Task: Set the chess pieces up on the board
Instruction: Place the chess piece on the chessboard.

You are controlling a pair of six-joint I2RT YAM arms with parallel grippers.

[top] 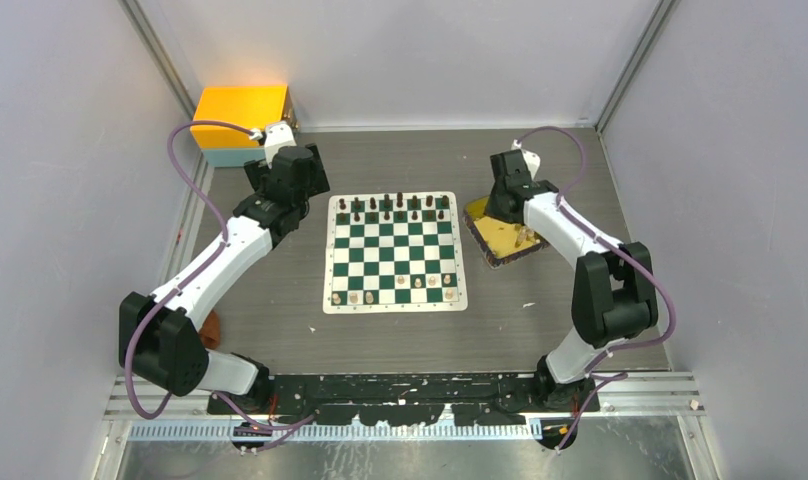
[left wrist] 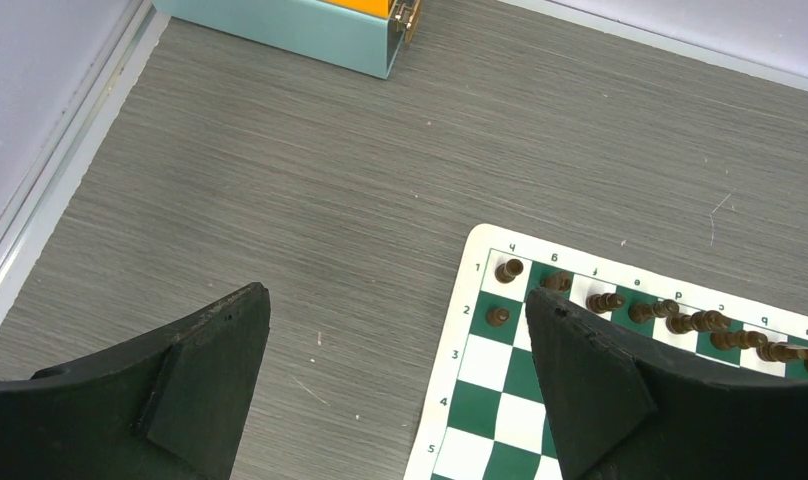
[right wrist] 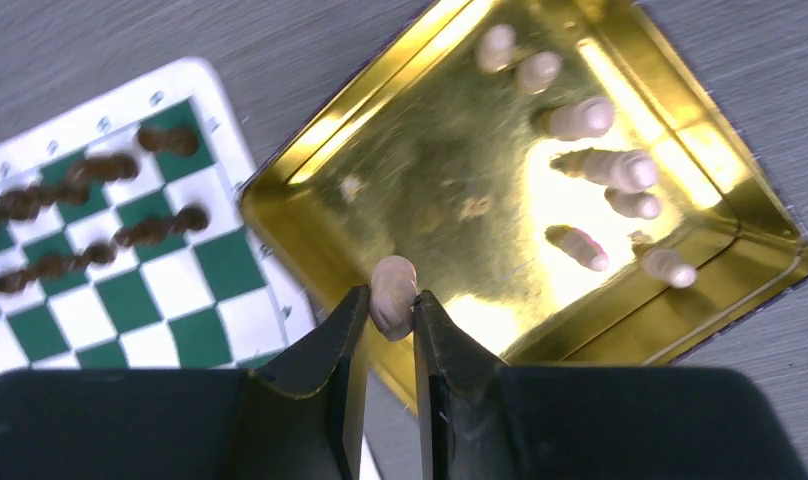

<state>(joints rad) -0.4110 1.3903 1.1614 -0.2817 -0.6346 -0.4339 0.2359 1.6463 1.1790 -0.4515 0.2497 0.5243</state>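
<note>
over the gold tray (right wrist: 430,170), your right gripper (right wrist: 391,300) is pinching a pale chess piece (right wrist: 393,278) around its body; it is seeming light, hard and slippery. your left gripper (left wrist: 395,300) is hanging spread by the board (left wrist: 483,362).

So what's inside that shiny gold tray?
Several pale chess pieces sit toward one side of the gold tray. The right gripper pinches one more pale piece over its edge. Its fingers hide the tray's near corner.
</note>
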